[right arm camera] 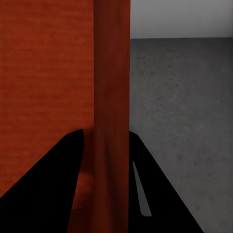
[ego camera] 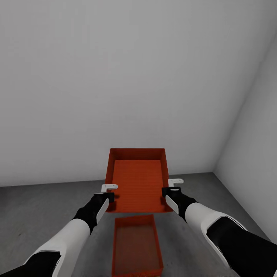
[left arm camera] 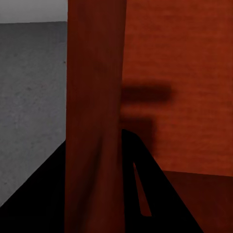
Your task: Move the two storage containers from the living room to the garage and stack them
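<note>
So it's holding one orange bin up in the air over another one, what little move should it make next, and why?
Probably bring the held container back toward the robot and lower it. Both jaws pinch its side walls, the left gripper and the right gripper, yet it hangs above and beyond the second container on the concrete floor. Lining the two up first should let it settle squarely on top.
</note>
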Available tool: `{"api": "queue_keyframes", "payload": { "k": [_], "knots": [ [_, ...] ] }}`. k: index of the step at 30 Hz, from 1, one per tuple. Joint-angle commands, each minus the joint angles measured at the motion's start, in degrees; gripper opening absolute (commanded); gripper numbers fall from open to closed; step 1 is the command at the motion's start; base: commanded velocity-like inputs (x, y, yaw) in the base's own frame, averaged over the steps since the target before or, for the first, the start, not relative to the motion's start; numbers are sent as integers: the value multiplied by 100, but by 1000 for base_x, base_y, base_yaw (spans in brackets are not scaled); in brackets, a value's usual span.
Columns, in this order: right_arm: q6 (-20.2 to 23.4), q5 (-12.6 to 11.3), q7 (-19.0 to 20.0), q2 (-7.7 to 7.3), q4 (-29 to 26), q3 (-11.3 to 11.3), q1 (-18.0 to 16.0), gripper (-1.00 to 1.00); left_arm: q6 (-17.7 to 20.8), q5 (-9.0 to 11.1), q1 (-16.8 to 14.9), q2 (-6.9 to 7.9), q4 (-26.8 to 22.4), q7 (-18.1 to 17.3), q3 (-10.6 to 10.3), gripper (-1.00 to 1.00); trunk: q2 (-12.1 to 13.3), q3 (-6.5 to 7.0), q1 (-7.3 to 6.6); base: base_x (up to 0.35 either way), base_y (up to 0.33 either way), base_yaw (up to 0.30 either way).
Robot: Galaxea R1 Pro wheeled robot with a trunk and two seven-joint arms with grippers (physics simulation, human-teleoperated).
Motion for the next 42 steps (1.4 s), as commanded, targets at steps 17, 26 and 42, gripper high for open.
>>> {"api": "queue_keyframes", "payload": {
  "k": [17, 26, 42],
  "knots": [
    [40, -129, -25, -1, 4, 314, -4, -100, 24, 0, -7, -9, -133, 31, -1, -100, -14, -168, 3, 0, 0, 0],
    [40, -129, -25, -1, 5, 316, -1, -100, 24, 0, -7, -10, -132, 31, -1, -100, -14, -250, 3, 0, 0, 0],
    [40, -129, -25, -1, 4, 318, -1, -100, 24, 0, -7, -10, -133, 31, -2, -100, -14, -396, 3, 0, 0, 0]
  ]
}}
